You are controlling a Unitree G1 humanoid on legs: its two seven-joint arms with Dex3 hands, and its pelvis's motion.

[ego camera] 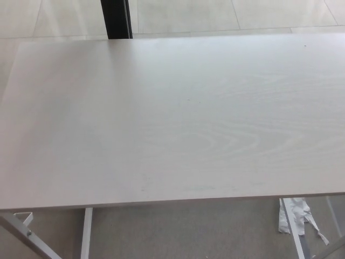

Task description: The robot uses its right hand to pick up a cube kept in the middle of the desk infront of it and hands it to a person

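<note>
The pale wood-grain desk (172, 118) fills most of the head view. No cube shows anywhere on it. Neither of my hands is in the picture, and no person shows either.
A black post (115, 18) stands behind the desk's far edge over a light tiled floor. White desk legs (85, 233) show below the near edge at the left. A crumpled white scrap (297, 215) lies on the grey floor at the lower right.
</note>
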